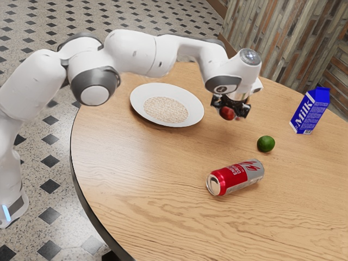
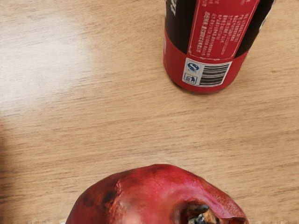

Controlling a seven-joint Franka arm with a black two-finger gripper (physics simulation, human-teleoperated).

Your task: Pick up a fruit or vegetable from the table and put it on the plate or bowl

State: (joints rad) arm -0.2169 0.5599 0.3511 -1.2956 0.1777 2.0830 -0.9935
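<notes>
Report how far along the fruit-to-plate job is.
Done: the pomegranate is gripped in the jaws, apparently lifted off the table. In hand: it hangs just beyond the rim of the plate, on the exterior view's right. Left: carry it over the plate and release.

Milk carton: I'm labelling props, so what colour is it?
The cardboard milk carton is blue with white lettering; exterior view shows it best.

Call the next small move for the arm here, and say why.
Probably carry the pomegranate toward the exterior view's left, over the white plate. The gripper is shut on it, it hangs clear of the table, and nothing stands between it and the plate.
</notes>
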